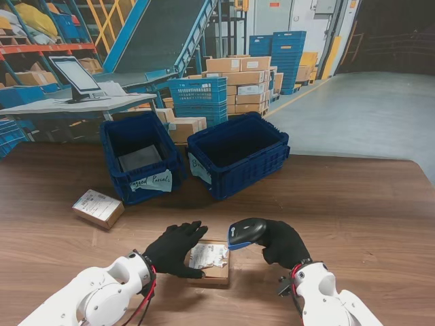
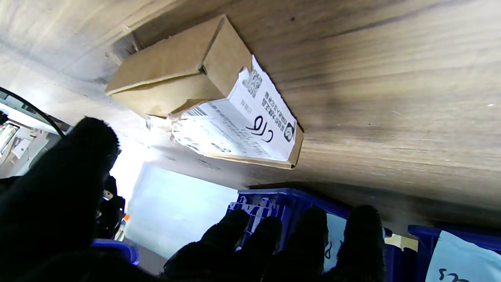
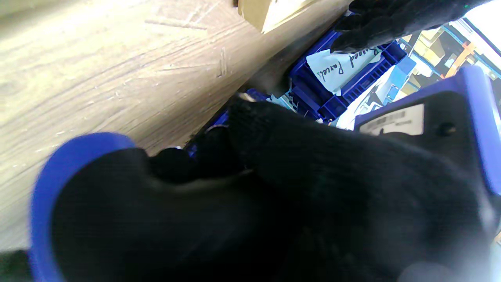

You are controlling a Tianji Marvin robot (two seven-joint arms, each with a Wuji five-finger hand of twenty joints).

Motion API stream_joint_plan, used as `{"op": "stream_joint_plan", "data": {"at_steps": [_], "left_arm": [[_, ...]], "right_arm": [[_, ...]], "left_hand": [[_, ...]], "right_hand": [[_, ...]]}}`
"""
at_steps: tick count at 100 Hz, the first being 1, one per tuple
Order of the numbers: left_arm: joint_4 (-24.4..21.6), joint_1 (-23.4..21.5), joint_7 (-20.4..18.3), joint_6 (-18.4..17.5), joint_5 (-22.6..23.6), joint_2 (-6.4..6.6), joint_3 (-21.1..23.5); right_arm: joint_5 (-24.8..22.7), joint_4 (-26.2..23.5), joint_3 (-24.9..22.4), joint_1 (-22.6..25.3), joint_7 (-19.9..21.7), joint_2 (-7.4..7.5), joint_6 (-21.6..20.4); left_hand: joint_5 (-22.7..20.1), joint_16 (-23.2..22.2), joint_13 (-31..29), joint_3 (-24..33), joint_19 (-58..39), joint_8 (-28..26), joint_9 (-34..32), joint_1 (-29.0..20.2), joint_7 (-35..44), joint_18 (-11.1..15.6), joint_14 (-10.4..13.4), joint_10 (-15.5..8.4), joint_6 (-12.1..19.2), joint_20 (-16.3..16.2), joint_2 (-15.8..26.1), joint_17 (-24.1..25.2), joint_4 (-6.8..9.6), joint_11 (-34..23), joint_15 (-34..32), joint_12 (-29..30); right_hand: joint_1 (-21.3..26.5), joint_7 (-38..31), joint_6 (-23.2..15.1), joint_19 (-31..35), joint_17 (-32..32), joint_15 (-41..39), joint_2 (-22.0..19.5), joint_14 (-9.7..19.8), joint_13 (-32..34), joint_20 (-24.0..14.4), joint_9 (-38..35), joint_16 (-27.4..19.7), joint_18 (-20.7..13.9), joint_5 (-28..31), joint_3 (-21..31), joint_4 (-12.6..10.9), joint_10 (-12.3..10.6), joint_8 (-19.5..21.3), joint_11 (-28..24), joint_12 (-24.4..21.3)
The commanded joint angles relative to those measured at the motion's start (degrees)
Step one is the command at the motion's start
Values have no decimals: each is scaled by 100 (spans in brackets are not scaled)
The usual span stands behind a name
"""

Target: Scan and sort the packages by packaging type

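Cardboard box with a torn white shipping label lies flat near the table's near edge, about midway along it, between the two gloved hands. Left hand hovers open over the box's left side, fingers spread over its corner. Right hand is wrapped around a black-and-blue barcode scanner, whose head points down at the label.

By my reading, this parcel is at the scanning step and not yet sorted. A second small carton, also labelled, sits toward the table's left edge, seemingly waiting its turn. Of the two blue crates at the far edge, the left crate carries a handwritten paper tag and holds one flat grey item; the right crate looks empty. So most of the job appears to remain.

Plain brown corrugated board, creased at the flaps; the label is crumpled paper. The table is dark wood grain, and the crates are rigid ribbed plastic.
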State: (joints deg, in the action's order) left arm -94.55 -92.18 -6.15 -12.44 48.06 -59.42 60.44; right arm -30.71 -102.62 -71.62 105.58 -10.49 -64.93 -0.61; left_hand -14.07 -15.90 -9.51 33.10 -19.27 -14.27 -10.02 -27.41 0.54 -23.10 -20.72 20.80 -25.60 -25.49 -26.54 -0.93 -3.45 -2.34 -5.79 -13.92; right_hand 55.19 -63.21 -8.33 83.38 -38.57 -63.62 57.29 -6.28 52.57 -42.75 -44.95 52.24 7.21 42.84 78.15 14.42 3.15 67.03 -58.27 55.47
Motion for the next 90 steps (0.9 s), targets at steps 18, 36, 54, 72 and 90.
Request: {"op": "stream_joint_plan", "data": {"at_steps": [18, 36, 54, 72, 90], "left_arm": [[21, 189, -317, 93, -22, 7, -249], [163, 335, -306, 237, 25, 6, -439], [208, 457, -389, 390, 11, 14, -577], [240, 577, -594, 505, -73, 33, -671], [333, 713, -665, 545, -121, 41, -815]], "right_arm": [[-18, -108, -48, 105, 13, -49, -49], [-9, -109, -73, 112, 2, -50, -113], [3, -96, -86, 107, -12, -53, -172], [34, -106, -111, 121, 3, -53, -182], [54, -132, -150, 155, 58, -44, -190]], "left_hand": [[275, 106, 292, 477, 349, 213, 282, 415, -150, -90, -99, 217, -328, 152, -417, 133, -286, 239, 117, 60], [410, 111, 299, 580, 353, 297, 364, 502, -192, -88, -116, 264, -399, 174, -475, 110, -330, 249, 112, 87], [451, 102, 291, 747, 297, 428, 389, 602, -187, -78, -120, 288, -434, 166, -513, 114, -399, 247, 96, 108], [482, 101, 295, 670, 266, 472, 417, 580, -188, -71, -122, 296, -439, 157, -467, 122, -401, 254, 97, 126], [470, 101, 311, 597, 270, 499, 411, 566, -176, -67, -124, 288, -428, 163, -422, 153, -394, 249, 104, 136]], "right_hand": [[514, -427, -216, 328, -84, -108, -302, -155, 146, -95, -31, 40, -212, 302, 816, -20, 67, 190, -41, 8], [517, -427, -214, 323, -79, -105, -302, -155, 145, -96, -30, 41, -206, 311, 812, -17, 73, 192, -33, 18], [519, -425, -212, 319, -76, -104, -299, -154, 145, -99, -34, 43, -201, 312, 814, -16, 68, 195, -27, 31], [522, -424, -212, 316, -75, -104, -298, -154, 145, -101, -32, 44, -201, 312, 813, -14, 68, 197, -21, 41], [521, -423, -212, 309, -61, -103, -298, -154, 145, -110, -38, 44, -188, 312, 813, -13, 68, 199, -15, 49]]}}
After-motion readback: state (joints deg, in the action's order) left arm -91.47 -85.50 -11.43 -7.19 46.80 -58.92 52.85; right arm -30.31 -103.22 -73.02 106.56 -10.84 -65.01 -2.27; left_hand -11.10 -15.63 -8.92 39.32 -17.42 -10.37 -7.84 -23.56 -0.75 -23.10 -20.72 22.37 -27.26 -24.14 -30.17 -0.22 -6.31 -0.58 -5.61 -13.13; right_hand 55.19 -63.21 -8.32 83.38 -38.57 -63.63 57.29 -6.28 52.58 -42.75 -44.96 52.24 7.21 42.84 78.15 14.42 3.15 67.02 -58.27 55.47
